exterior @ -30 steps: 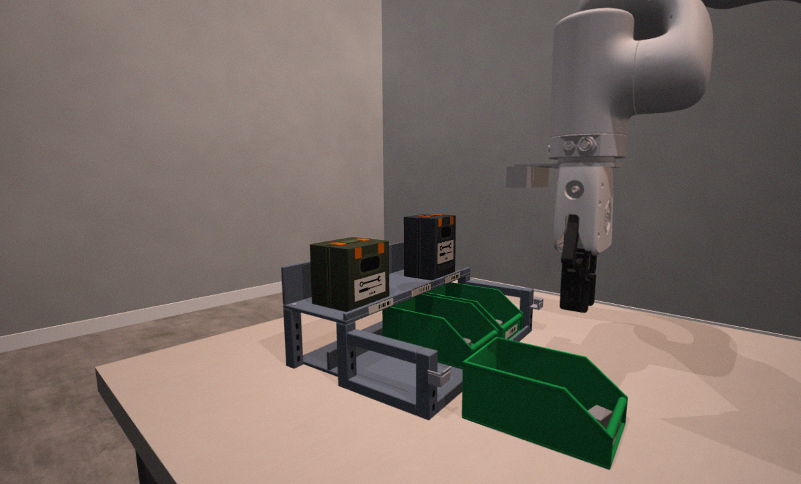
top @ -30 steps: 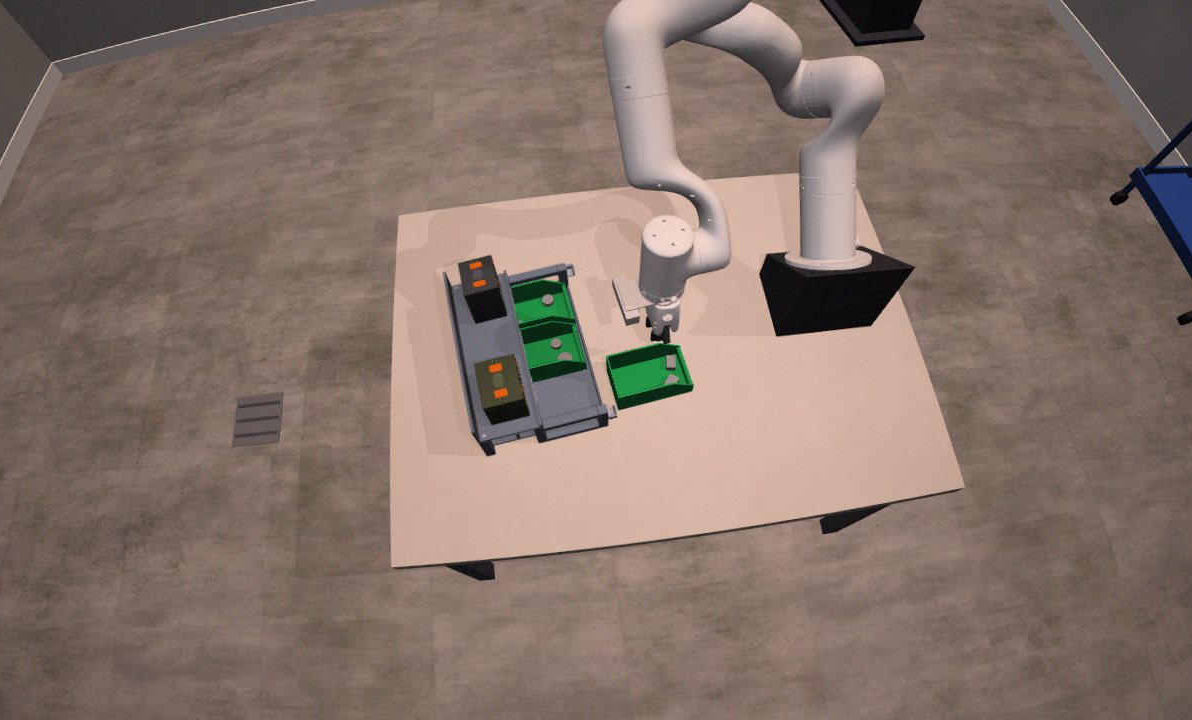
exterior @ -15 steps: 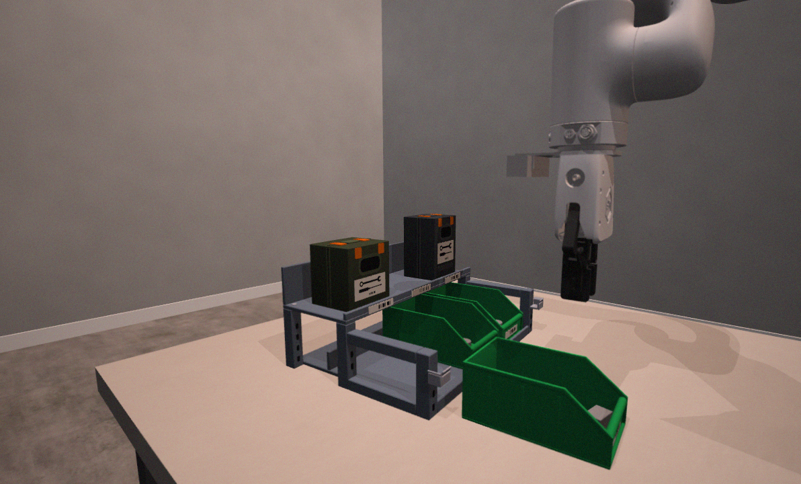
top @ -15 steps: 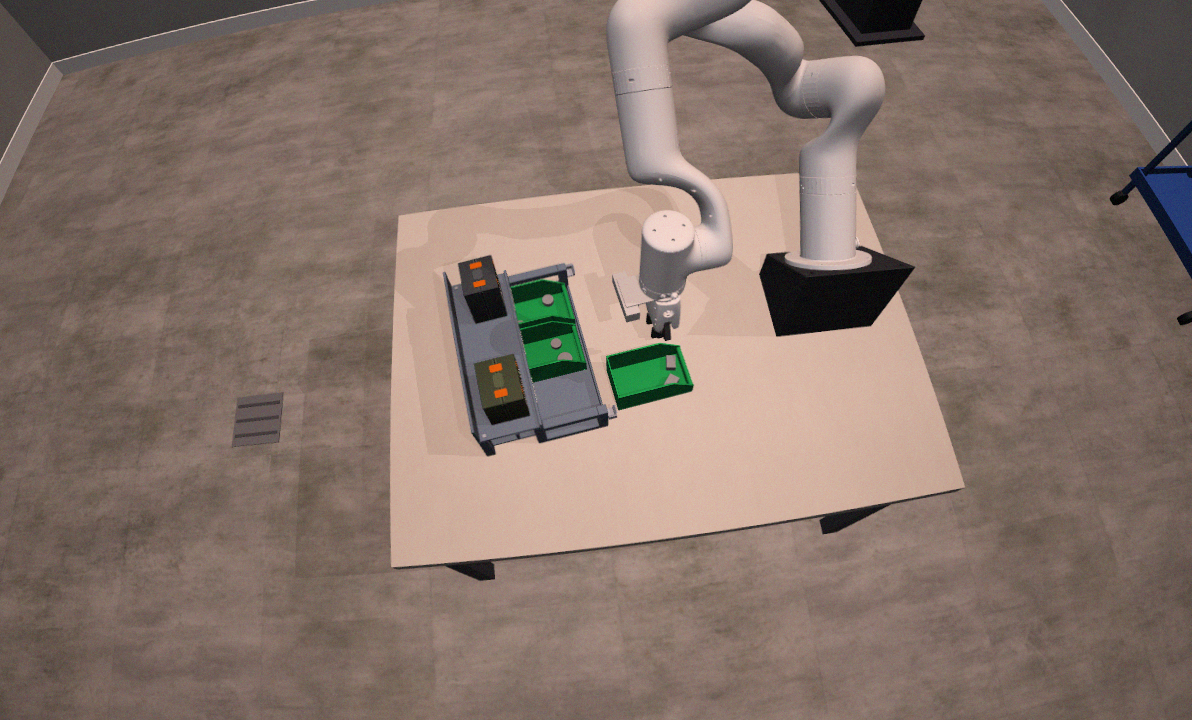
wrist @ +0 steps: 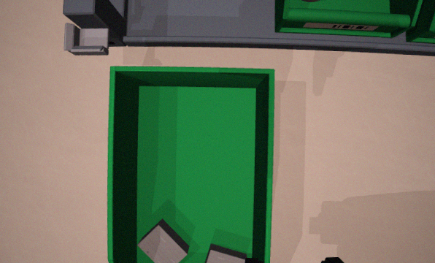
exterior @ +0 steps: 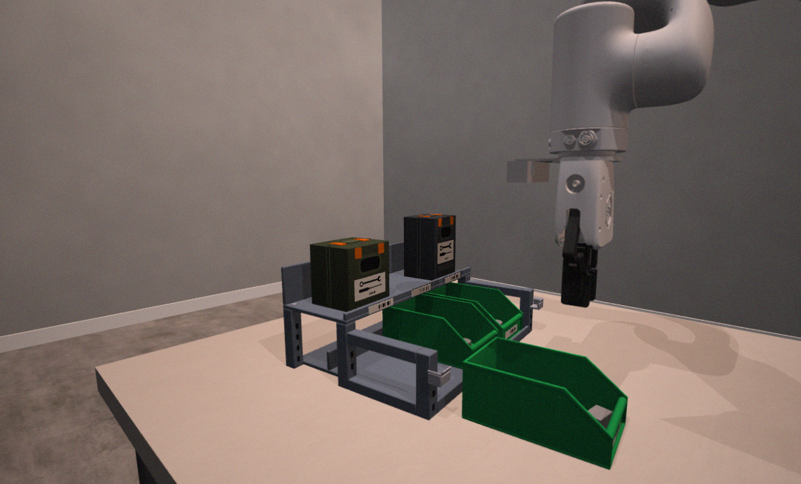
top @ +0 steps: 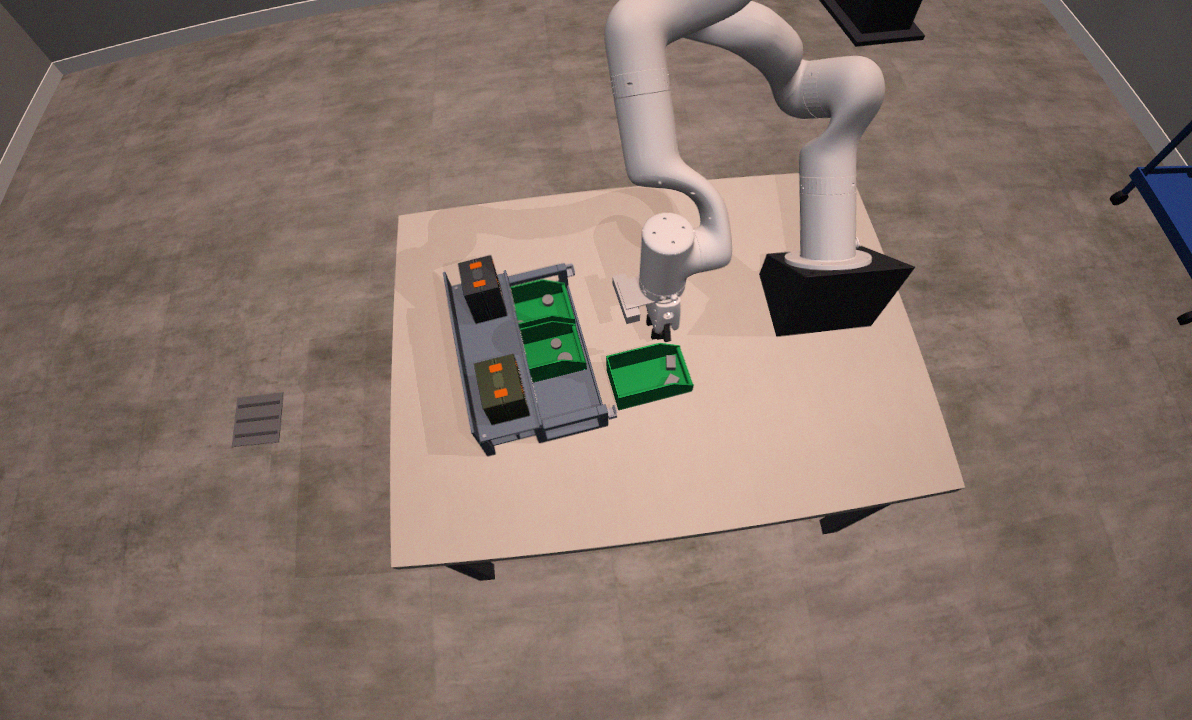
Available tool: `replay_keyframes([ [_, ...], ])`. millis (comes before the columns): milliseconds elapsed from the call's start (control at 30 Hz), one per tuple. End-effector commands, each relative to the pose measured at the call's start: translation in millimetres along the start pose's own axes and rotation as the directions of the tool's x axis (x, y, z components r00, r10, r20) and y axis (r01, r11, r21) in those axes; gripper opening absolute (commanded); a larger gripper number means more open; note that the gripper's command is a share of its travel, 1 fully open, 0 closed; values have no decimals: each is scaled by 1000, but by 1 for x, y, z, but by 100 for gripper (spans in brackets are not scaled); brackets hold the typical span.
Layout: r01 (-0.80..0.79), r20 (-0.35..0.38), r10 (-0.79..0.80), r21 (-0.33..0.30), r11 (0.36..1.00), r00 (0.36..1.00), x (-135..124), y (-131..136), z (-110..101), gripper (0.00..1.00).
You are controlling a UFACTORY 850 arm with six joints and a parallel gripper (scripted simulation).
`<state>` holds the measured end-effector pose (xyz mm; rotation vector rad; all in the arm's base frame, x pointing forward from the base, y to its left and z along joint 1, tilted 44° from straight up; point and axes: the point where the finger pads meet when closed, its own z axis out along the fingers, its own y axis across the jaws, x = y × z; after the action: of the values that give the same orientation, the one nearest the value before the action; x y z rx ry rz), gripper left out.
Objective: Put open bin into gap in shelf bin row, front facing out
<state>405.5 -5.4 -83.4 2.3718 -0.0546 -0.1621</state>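
The open green bin [top: 638, 376] [exterior: 523, 400] [wrist: 214, 146] sits upright and flat on the table, just before the shelf, its low open front turned away from the shelf. Two grey parts [top: 670, 361] [wrist: 163, 244] lie near its front. My gripper [top: 661, 334] [exterior: 578, 300] [wrist: 293, 261] points down, high above the bin's side wall; its fingers stand partly open with nothing between them. The gap [top: 569, 398] [wrist: 203, 22] is at one end of the shelf's lower deck, beside the nearer shelf bin [top: 543, 352] [exterior: 415, 334] [wrist: 349, 17].
Another green bin [top: 528, 308] stands farther along the row; both shelf bins hold parts. The low upper board [top: 491, 335] carries an olive case [top: 502, 402] [exterior: 331, 276] and a black case [top: 484, 300] [exterior: 418, 249]. An end frame with a small bracket [exterior: 439, 377] [wrist: 90, 40] borders the gap.
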Motion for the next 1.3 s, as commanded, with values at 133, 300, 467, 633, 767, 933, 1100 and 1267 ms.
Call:
replay_keyframes([
  [133,-1,-2,1,1,1000,1000,1,0,1,29],
  [300,-1,-2,1,1,1000,1000,1,0,1,29],
  [467,-1,-2,1,1,1000,1000,1,0,5,29],
  [633,-1,-2,1,1,1000,1000,1,0,6,29],
  [767,-1,-2,1,1,1000,1000,1,0,6,29],
  [933,-1,-2,1,1,1000,1000,1,0,6,29],
  [1100,-1,-2,1,1,1000,1000,1,0,8,29],
  [1267,-1,-2,1,1,1000,1000,1,0,8,29],
])
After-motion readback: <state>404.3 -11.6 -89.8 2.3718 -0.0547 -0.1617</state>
